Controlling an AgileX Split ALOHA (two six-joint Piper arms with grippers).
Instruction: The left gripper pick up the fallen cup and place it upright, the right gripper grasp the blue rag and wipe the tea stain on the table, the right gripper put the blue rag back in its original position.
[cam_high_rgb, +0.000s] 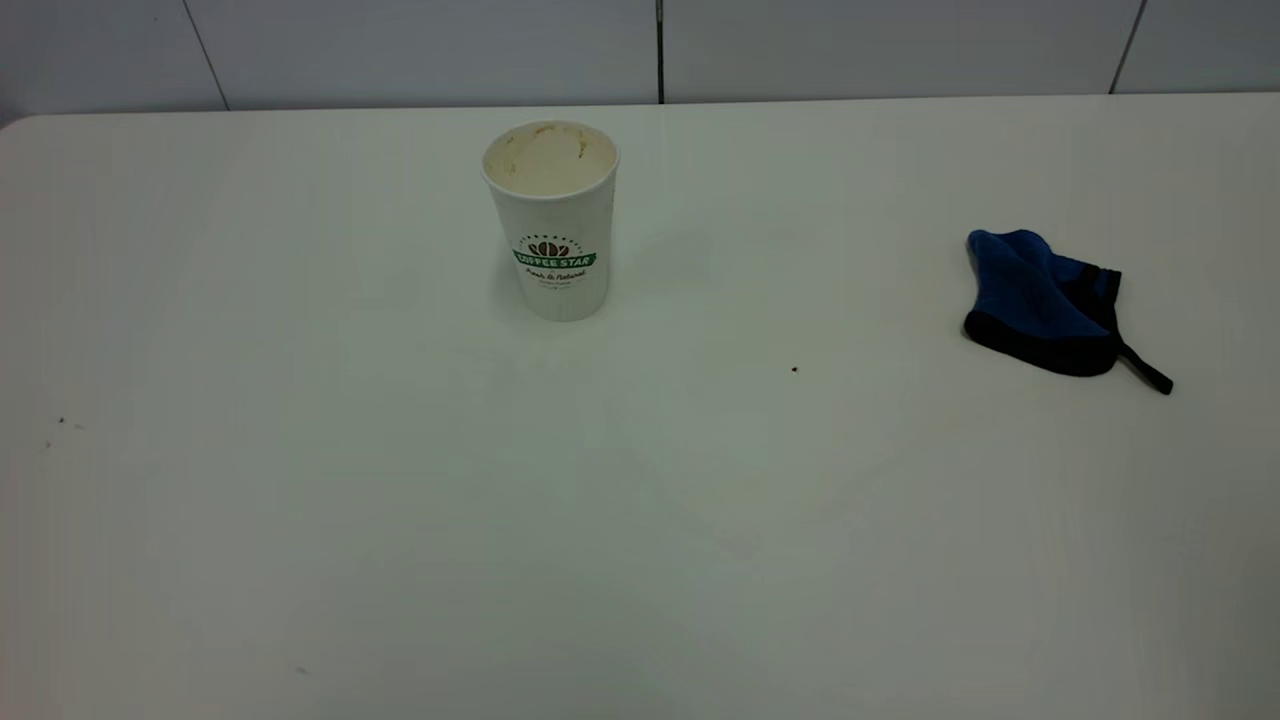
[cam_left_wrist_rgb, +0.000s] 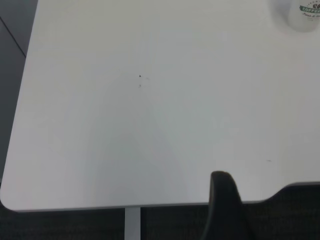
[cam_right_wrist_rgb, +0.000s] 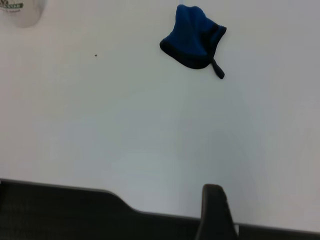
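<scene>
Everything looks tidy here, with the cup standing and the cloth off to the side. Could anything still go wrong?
Possibly. The cup stands upright on the table with nothing steadying it; it looks like light paper, so a passing arm could tip it again. The blue rag lies crumpled with its black strap sticking out, which might snag on a gripper. No brown stain shows on the table, only a tiny dark speck, so some residue may remain unnoticed.
</scene>
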